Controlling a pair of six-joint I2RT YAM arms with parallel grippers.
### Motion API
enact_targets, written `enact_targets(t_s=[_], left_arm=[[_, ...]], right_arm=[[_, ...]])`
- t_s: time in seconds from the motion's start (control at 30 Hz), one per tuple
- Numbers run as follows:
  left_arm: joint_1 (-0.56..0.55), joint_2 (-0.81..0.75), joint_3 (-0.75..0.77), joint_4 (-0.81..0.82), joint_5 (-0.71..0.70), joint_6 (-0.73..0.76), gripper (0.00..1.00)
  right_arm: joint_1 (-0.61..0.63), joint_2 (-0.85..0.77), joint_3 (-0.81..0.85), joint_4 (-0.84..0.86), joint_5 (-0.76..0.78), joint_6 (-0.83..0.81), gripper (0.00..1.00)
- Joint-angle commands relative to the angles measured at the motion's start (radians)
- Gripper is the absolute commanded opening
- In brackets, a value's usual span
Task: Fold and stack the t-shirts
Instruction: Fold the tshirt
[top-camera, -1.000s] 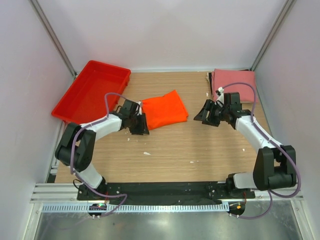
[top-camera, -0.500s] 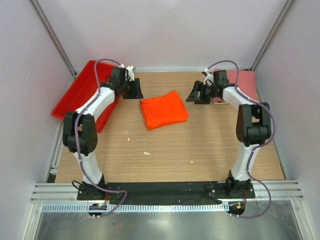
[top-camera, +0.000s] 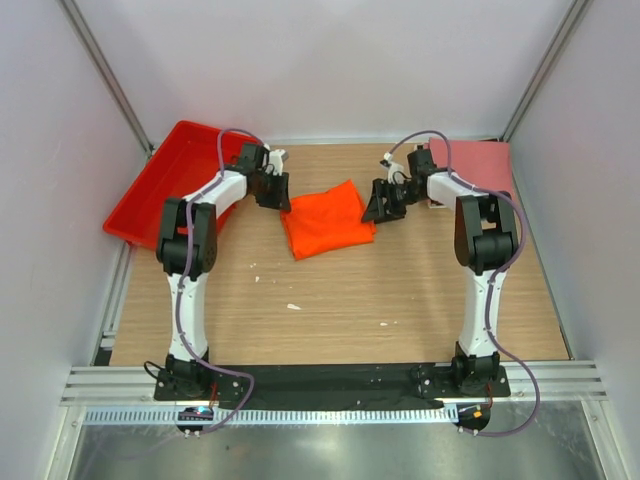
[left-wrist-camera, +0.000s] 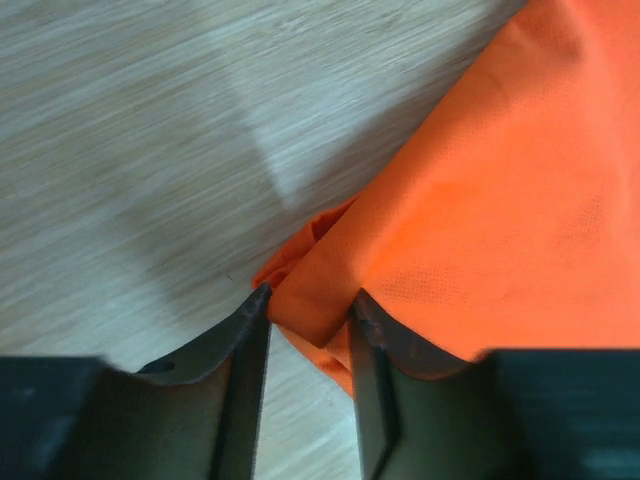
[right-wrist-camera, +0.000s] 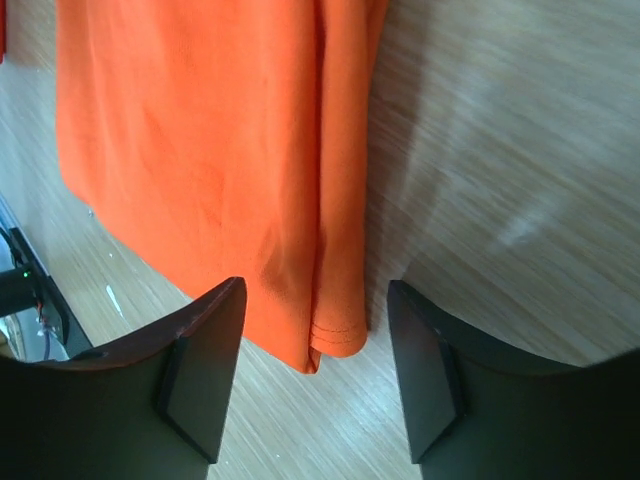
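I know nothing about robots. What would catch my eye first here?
A folded, bright orange t-shirt lies in the middle of the wooden table with a black claw at each side. The left gripper pinches one corner, and the right gripper hangs open at the opposite edge. A red tray sits at the far left, and a pink t-shirt lies at the far right.

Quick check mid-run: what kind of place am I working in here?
Likely a lab robot cell, not a home: plain white walls enclose a wooden table, robot arms are bolted to a black base rail, and an orange t-shirt is laid out.
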Motion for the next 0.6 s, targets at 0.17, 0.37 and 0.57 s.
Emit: enact_targets(t_s=[0.17, 0.37, 0.57], left_arm=[[0.0, 0.035, 0.078, -0.004, 0.016, -0.012, 0.0], [0.0, -0.023, 0.026, 0.007, 0.14, -0.08, 0.0], [0.0, -0.066, 0.006, -0.009, 0.176, -0.06, 0.26]], right_arm=[[0.005, -0.083, -0.168, 0.098, 0.02, 0.001, 0.27], [0.001, -0.203, -0.328, 0.14, 0.06, 0.042, 0.07], [0.002, -0.263, -0.313, 0.126, 0.097, 0.059, 0.4]])
